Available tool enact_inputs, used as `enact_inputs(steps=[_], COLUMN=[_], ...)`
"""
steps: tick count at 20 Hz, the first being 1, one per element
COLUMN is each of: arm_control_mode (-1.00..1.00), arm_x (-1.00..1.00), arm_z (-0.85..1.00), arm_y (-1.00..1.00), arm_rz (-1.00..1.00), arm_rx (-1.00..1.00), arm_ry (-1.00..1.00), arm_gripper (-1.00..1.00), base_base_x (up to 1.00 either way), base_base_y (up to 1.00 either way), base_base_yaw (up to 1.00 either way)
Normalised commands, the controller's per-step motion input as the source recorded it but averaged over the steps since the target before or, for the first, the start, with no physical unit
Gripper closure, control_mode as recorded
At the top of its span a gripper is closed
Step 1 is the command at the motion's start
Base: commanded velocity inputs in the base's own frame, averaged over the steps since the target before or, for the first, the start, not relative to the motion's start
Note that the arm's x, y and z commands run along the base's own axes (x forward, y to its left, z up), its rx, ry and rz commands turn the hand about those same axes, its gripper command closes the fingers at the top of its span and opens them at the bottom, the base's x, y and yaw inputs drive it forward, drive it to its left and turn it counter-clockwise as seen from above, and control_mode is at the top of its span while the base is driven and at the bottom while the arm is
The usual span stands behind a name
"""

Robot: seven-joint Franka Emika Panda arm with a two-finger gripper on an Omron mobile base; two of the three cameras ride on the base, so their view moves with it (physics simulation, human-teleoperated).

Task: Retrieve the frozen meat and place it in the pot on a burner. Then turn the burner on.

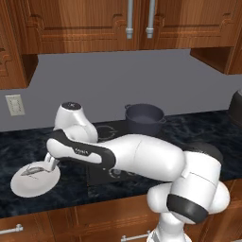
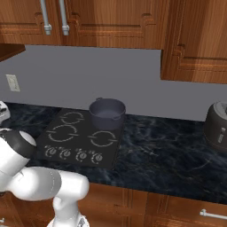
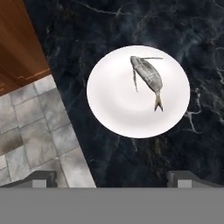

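Your pincer hangs spread wide and empty above the white plate, which bears the fish lying straight ahead of the tips, nothing between them. The plate sits on dark marble counter near its front edge. The pot stands well off on the cooktop, beyond your arm.

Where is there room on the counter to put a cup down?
Best is the bare dark counter between the stove and the grey appliance. The front burners before the pot are bare too. It's crowded around the white plate with the fish, where the gripper hovers.
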Motion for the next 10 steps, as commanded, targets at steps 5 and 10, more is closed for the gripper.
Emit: enact_inputs(steps=[5, 10], arm_control_mode=[-1.00, -1.00], arm_x=[0.23, 0.14], arm_z=[-0.18, -0.11], arm_y=[0.13, 0.05], arm_rz=[0.00, 0.00], arm_rx=[-0.08, -0.05], arm_ry=[-0.01, 0.00], arm_gripper=[-1.00, -1.00], base_base_x=[0.00, 0.00], base_base_y=[0.00, 0.00], base_base_yaw=[0.00, 0.00])
